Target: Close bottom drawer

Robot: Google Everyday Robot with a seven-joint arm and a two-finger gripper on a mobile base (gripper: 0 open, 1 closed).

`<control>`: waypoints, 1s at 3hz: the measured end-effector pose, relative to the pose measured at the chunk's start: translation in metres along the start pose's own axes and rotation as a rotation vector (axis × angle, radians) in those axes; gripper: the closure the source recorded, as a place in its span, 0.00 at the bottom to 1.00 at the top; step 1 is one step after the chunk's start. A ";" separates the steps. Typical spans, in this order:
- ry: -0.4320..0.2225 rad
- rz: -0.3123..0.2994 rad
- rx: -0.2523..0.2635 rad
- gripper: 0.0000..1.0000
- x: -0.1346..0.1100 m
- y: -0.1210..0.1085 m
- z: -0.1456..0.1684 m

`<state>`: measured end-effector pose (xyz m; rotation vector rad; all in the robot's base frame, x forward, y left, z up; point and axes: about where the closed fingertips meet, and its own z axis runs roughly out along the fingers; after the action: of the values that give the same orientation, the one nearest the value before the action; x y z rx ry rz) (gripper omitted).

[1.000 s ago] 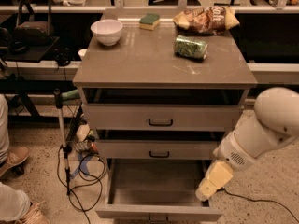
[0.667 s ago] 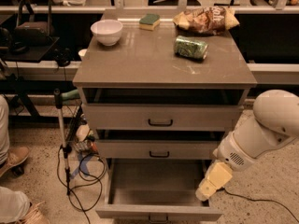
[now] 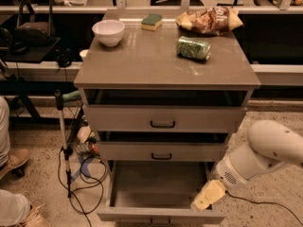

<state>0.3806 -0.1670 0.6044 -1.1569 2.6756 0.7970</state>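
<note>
Bottom drawer [image 3: 142, 215] stands pulled well out of the cabinet [image 3: 165, 67], lowest of three, its flat front near the lower edge of the view; inside looks bare, black bar handle only partly in view at the bottom edge; middle drawer [image 3: 128, 152] and top drawer [image 3: 123, 118] above it sit far further in, each with a small black handle and a dark gap along its upper edge. Gripper [image 3: 208, 195], pale yellow, sits at the drawer's right front corner, low over the right side wall and just behind the front panel; contact with the drawer not resolvable from this view; cannot tell whether the gripper is clenched or released. White arm [image 3: 267, 150] comes in from the right edge, sloping down and left to the gripper, beside the cabinet's right side. On the cabinet top: white bowl [image 3: 108, 32] at back left, upright; green-and-yellow sponge [image 3: 152, 21] at the back, right of the bowl; crumpled chip bag [image 3: 208, 19] at back right; green can [image 3: 194, 48] lying on its side just in front of the bag. Left of the cabinet on the speckled floor: tangle of cables [image 3: 78, 174] and an upright pole [image 3: 61, 126]; a person's shoe [image 3: 12, 161] at the left edge.
</note>
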 end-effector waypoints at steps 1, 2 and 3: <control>-0.033 0.147 -0.004 0.00 0.030 -0.049 0.097; -0.044 0.234 -0.016 0.00 0.044 -0.085 0.168; -0.038 0.311 -0.056 0.18 0.063 -0.104 0.229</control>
<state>0.3879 -0.1495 0.3461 -0.7329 2.8567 0.9314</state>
